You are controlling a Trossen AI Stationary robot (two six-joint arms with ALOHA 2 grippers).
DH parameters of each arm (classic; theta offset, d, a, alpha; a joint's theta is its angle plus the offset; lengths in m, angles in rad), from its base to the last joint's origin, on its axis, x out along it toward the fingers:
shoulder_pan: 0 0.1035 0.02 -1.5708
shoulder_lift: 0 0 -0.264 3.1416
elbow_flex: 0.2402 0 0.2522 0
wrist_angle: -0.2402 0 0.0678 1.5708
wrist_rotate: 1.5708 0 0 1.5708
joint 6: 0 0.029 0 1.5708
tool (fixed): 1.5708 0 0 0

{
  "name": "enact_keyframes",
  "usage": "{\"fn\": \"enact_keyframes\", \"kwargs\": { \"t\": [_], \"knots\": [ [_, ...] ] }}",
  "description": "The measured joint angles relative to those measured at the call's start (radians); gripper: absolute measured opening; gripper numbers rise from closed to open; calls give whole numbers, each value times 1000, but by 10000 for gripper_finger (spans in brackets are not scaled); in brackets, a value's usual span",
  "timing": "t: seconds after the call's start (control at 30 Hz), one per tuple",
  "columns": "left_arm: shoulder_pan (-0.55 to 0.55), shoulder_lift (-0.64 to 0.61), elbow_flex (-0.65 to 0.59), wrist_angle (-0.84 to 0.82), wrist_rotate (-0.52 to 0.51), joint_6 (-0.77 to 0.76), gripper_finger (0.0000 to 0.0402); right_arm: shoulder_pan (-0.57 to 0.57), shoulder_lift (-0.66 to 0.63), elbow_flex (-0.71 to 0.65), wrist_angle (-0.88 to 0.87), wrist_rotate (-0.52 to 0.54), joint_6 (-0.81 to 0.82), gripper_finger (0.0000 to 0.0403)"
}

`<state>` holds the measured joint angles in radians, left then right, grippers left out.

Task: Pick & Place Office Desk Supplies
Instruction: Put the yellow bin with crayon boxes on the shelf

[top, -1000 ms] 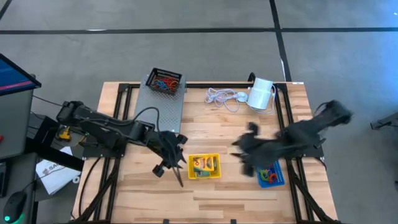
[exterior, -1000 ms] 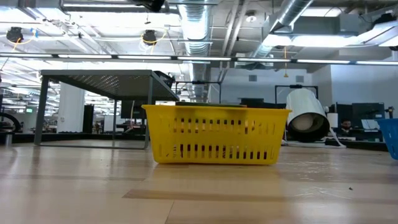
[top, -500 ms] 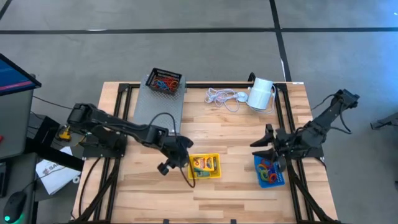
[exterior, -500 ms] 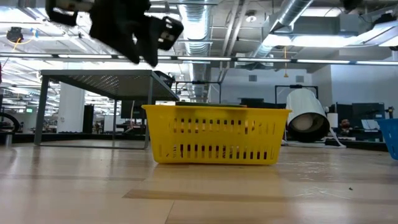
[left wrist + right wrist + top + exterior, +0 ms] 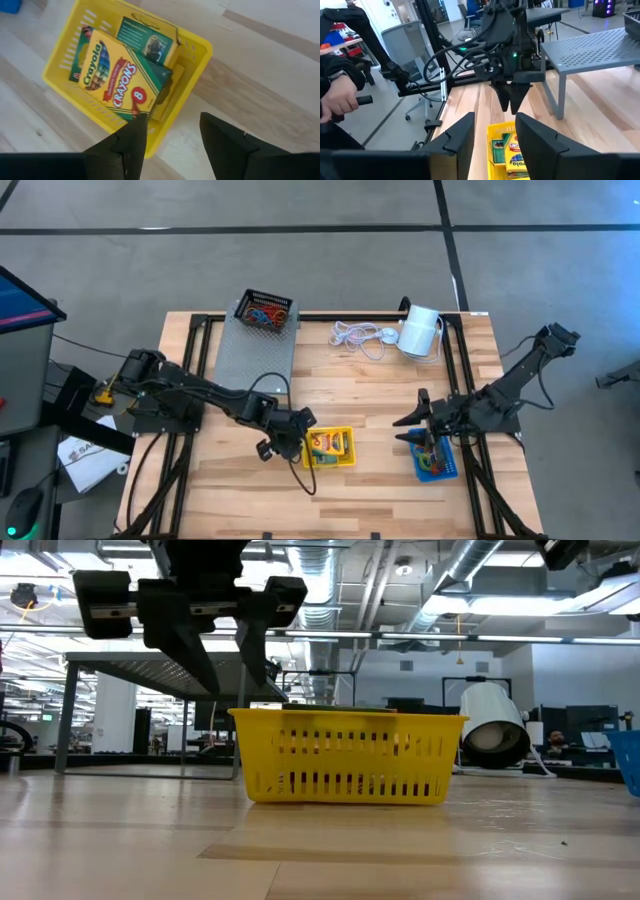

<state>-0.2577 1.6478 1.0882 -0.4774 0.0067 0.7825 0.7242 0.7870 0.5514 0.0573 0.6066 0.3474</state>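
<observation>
The left gripper [image 5: 170,132] hangs empty with fingers spread just above the rim of the yellow slotted plastic tray [image 5: 186,59] near the tabletop's front edge. Inside lies a yellow-green crayon box [image 5: 120,80] printed "Crayola CRAYONS 8". The right gripper [image 5: 408,430], parted and empty, hovers beside the blue tray [image 5: 448,468].

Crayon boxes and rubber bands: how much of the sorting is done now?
Done: crayon boxes lie in the yellow tray, and rubber bands fill the black mesh tray and blue tray. In hand: nothing; the left tool hangs open above the yellow tray. Left: no loose supplies show on the table.
</observation>
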Motion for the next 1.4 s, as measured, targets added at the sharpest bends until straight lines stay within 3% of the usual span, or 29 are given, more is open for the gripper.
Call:
{"fn": "enact_keyframes", "kwargs": {
  "t": [0.33, 0.8, 1.07, 1.4],
  "knots": [
    [-15, 45, 1, 32, -28, 101, 175, 0, 118, 0, 112, -1, 1, 138],
    [-24, 164, 1, 94, -71, 163, 164, 3, 137, 0, 121, -4, 19, 137],
    [-24, 161, 1, 127, -57, 164, 112, 3, 137, 0, 121, -4, 28, 137],
    [-23, 160, -4, 123, -14, 160, 6, 42, 137, 0, 131, -6, 46, 136]
  ]
}}
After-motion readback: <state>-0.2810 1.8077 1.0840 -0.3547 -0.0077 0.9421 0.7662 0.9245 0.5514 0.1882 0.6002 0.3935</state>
